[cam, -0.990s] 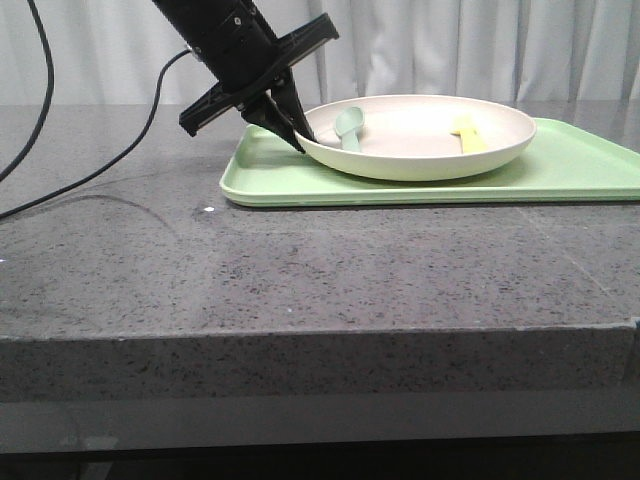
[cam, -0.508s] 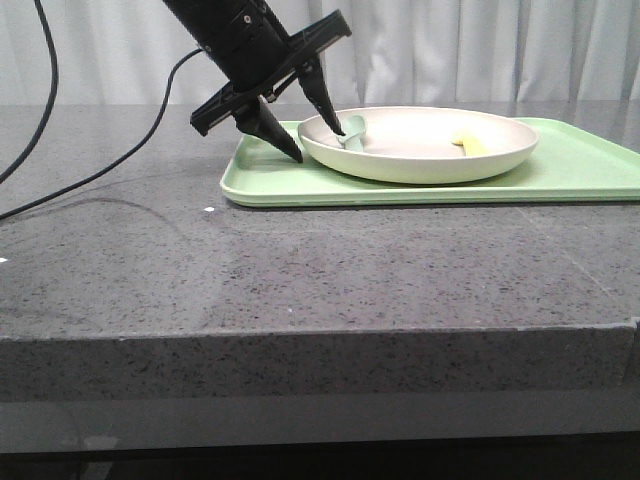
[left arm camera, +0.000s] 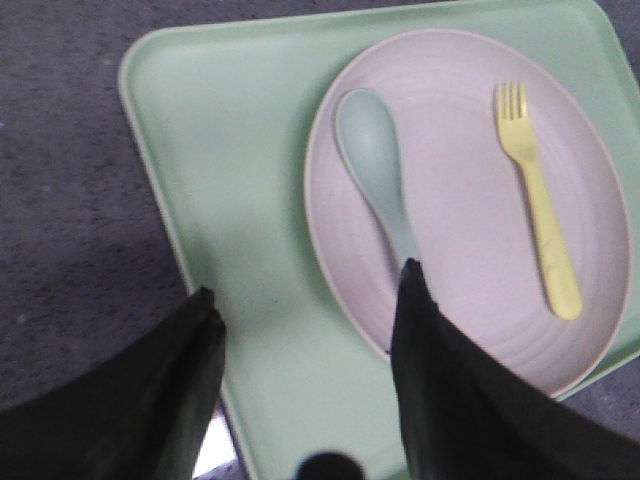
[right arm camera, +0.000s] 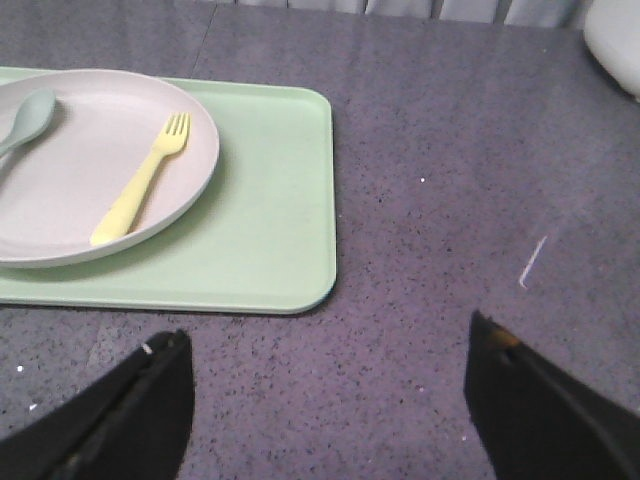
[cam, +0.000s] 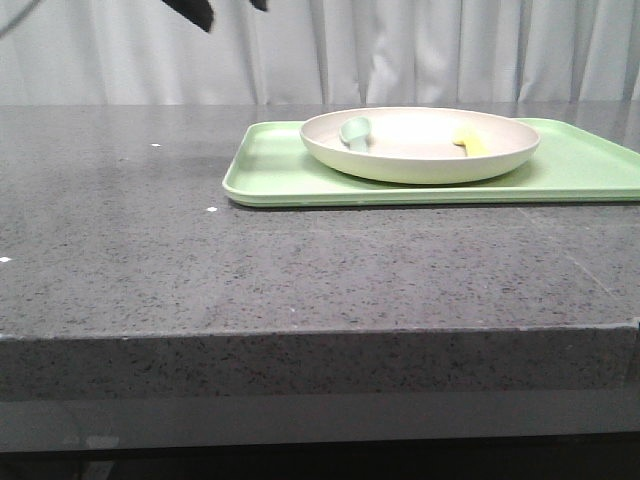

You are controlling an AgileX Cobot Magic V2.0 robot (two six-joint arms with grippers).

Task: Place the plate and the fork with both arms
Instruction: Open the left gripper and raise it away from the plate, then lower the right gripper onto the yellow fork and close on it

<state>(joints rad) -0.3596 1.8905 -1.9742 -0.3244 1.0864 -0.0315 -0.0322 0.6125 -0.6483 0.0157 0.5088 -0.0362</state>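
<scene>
- Front view catches only dark bits of the arm at its upper edge; the left wrist view shows the left gripper (left arm camera: 305, 300) part open above the tray (left arm camera: 240, 180), holding nothing.
- Right gripper (right arm camera: 325, 385) spread, over bare table (right arm camera: 480, 170).
- Cream plate (cam: 420, 145) sits on the light-green tray, yellow fork (left arm camera: 535, 200) and pale green spoon (left arm camera: 375, 165) lying apart inside it.
- Speckled grey stone table, white curtain (cam: 400, 50) behind.

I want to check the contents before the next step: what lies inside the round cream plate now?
Inside the round cream plate lie a pale green spoon and a small yellow plastic fork, apart. The left end effector finger covers the spoon handle's end.
</scene>
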